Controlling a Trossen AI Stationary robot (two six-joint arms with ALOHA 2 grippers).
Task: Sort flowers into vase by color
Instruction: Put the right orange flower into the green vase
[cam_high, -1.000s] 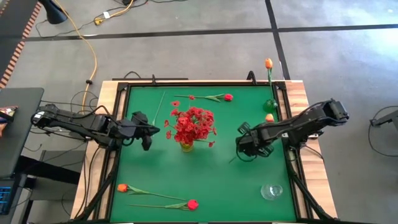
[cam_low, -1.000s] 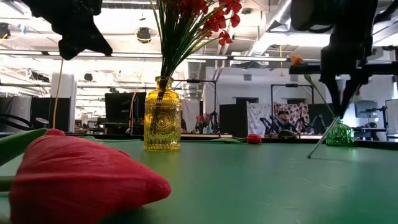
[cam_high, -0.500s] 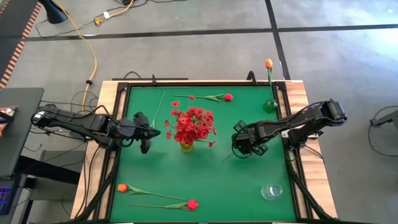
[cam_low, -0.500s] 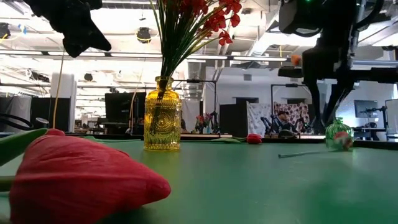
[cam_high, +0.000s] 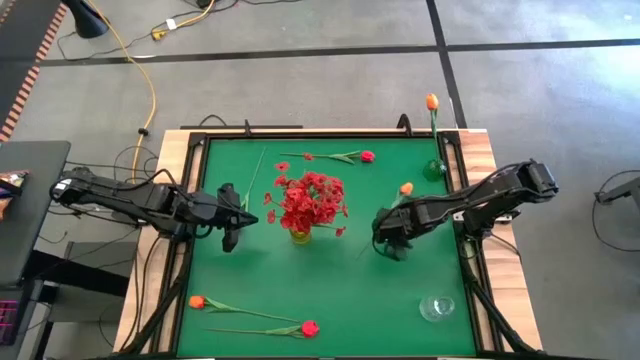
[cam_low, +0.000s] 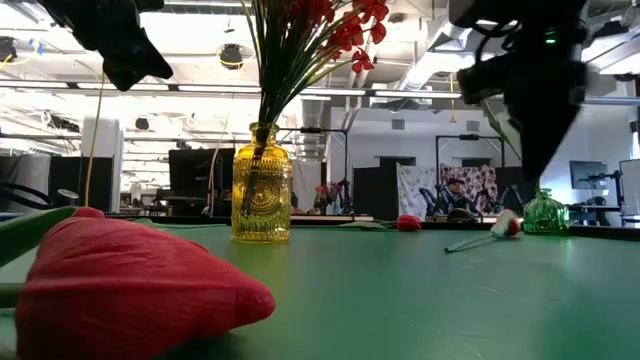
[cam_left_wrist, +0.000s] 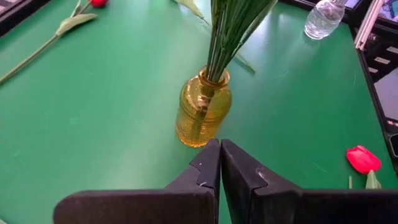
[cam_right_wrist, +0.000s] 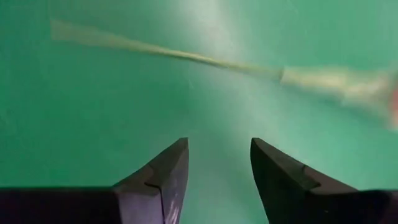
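A yellow vase (cam_high: 300, 234) with bushy red sprigs (cam_high: 312, 200) stands mid-table. My left gripper (cam_high: 250, 214) is shut and empty, left of the vase and pointing at it (cam_left_wrist: 203, 109). My right gripper (cam_high: 388, 242) is open and hovers over an orange tulip (cam_high: 405, 188). The tulip lies flat on the table, and its stem (cam_right_wrist: 186, 57) passes just ahead of the fingertips (cam_right_wrist: 217, 146). It also shows in the low view (cam_low: 508, 227). A green vase (cam_high: 435, 168) at the far right holds another orange tulip (cam_high: 432, 101).
A red-pink tulip (cam_high: 367, 156) lies at the far side. An orange tulip (cam_high: 197, 301) and a red tulip (cam_high: 310, 327) lie near the front left. A clear glass vase (cam_high: 437, 307) stands at the near right. A dark frame rims the green table (cam_high: 330, 290).
My right gripper has moved a little toward the table's left. The orange tulip leaned slanting below its fingers with the stem end on the table. It has since dropped and lies flat, its bud toward the far right.
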